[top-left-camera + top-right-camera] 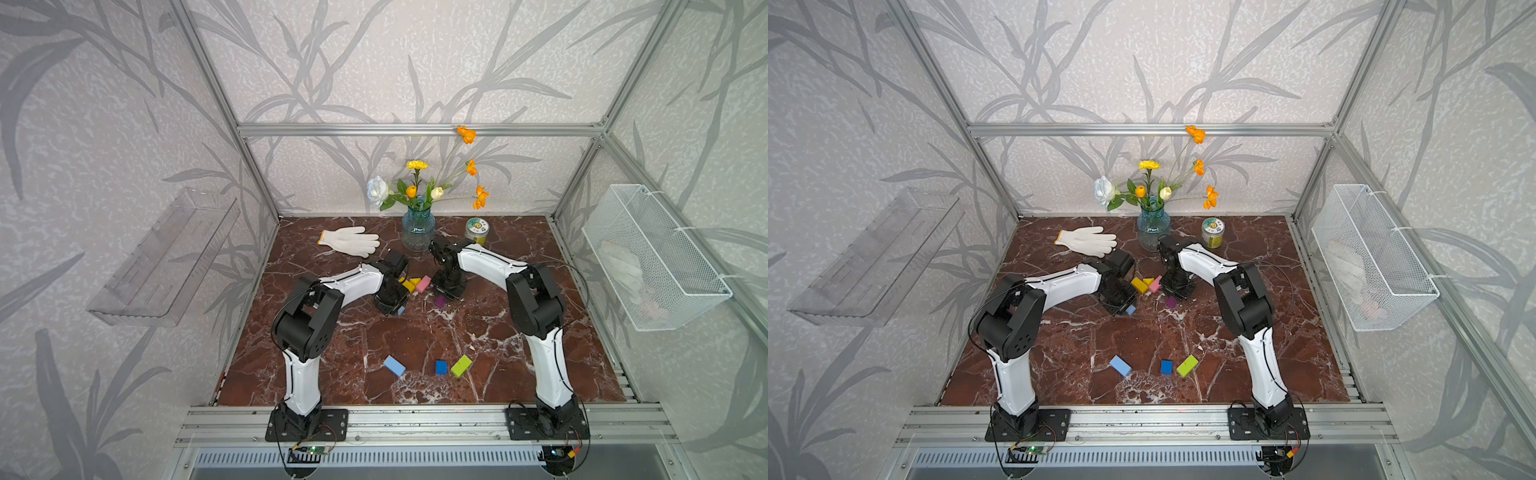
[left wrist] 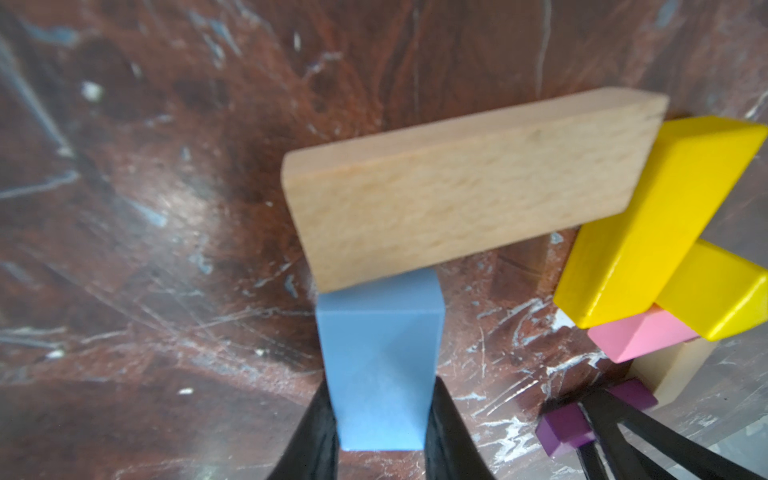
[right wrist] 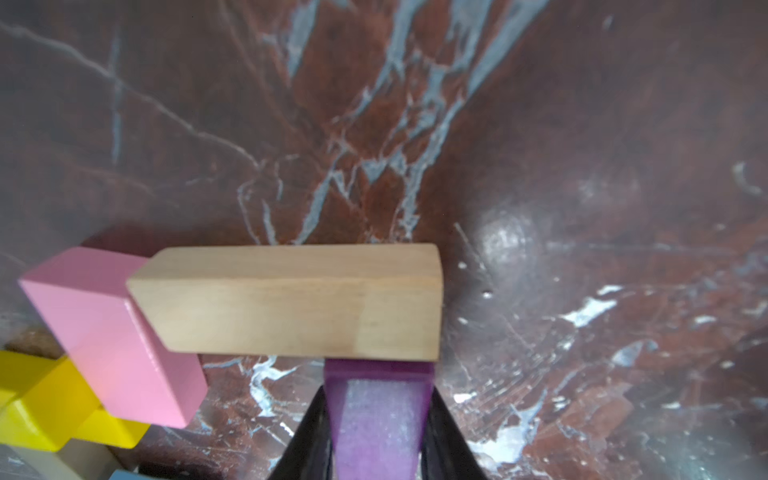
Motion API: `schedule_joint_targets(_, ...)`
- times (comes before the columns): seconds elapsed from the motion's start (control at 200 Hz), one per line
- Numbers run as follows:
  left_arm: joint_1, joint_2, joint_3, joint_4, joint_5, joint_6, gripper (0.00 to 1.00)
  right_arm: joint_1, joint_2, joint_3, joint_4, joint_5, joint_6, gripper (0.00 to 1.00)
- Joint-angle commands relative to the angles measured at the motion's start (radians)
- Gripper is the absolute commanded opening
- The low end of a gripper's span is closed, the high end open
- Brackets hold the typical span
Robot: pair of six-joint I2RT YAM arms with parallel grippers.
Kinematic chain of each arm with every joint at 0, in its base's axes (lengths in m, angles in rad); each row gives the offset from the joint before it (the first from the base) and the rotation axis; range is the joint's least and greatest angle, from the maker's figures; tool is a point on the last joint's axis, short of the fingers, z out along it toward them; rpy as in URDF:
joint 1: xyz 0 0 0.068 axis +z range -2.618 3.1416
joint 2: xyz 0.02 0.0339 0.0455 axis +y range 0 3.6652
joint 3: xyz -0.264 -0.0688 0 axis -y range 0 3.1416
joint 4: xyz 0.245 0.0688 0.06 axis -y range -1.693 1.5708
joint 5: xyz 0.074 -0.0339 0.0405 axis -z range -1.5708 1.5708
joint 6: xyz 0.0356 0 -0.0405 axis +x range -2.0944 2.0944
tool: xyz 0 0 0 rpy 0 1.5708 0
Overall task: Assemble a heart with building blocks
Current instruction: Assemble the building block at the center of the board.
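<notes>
Left claw (image 2: 380, 399) on light blue block (image 2: 380, 332), white-veined marble tabletop (image 1: 415, 332), leaf-patterned walls (image 1: 332, 62).

Marble table (image 1: 374, 332) bears glove (image 1: 351, 240), vase (image 1: 417, 232), jar (image 1: 477, 231); light-blue brick (image 1: 394, 365), dark-blue brick (image 1: 441, 367), lime brick (image 1: 461, 365).

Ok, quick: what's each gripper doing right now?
Left gripper: shut on the light blue block.
Right gripper: shut on the purple block.

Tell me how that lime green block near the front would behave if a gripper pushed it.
The lime block looks rigid and flat-sided, so it should slide rather than roll. It lies low on a long face, so tipping seems unlikely. On the polished marble table, an off-centre push would probably spin it.
</notes>
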Motion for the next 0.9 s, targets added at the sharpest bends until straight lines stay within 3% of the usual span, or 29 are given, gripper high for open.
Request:
schedule_joint_targets(0.0, 0.009, 0.072, -0.053, -0.084, -0.035, -0.003, 0.16, -0.003, 0.029, 0.019, -0.032, 0.006, 0.009, 0.01)
schedule_joint_targets(0.485, 0.009, 0.073, -0.052, -0.087, -0.033, -0.002, 0.17, -0.003, 0.032, 0.014, -0.040, 0.008, 0.014, 0.04)
schedule_joint_targets(0.895, 0.011, 0.083, -0.033, -0.105, -0.029, 0.010, 0.44, -0.005, 0.039, 0.023, -0.052, 0.007, 0.009, 0.54)
